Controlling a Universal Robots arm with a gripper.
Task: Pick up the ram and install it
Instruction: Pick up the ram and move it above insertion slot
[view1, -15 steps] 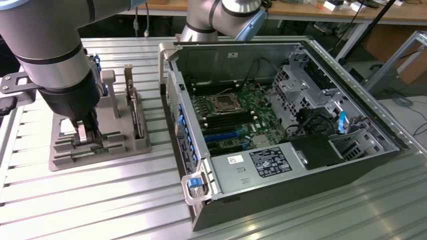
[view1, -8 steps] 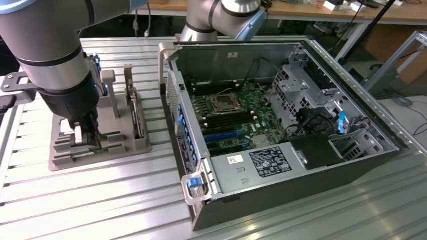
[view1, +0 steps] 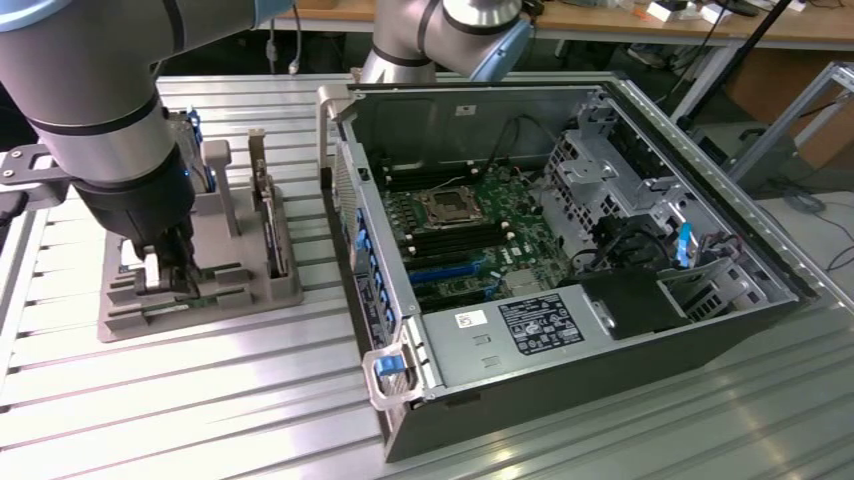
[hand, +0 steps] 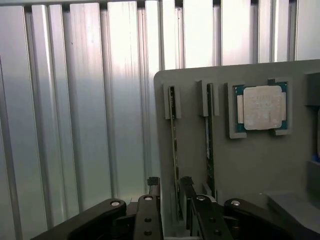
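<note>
Two rams stand on edge in slots of the grey holder (hand: 250, 160). My gripper (hand: 170, 182) is open and straddles the nearer ram (hand: 173, 130), a thin green stick, with one fingertip (hand: 154, 182) on each side and a gap to both. The second ram (hand: 210, 135) stands one slot over, untouched. In the exterior view my gripper (view1: 167, 272) reaches down into the holder (view1: 200, 295) at that view's left. The open computer case (view1: 561, 250) lies to the right, its green motherboard (view1: 467, 240) exposed.
A square silver processor (hand: 261, 107) sits in its pocket on the holder beyond the rams. A taller upright part (view1: 274, 230) stands in the holder beside my gripper. The ribbed metal table (view1: 174, 400) stretches in front of the holder. The case wall (view1: 354, 230) rises between holder and motherboard.
</note>
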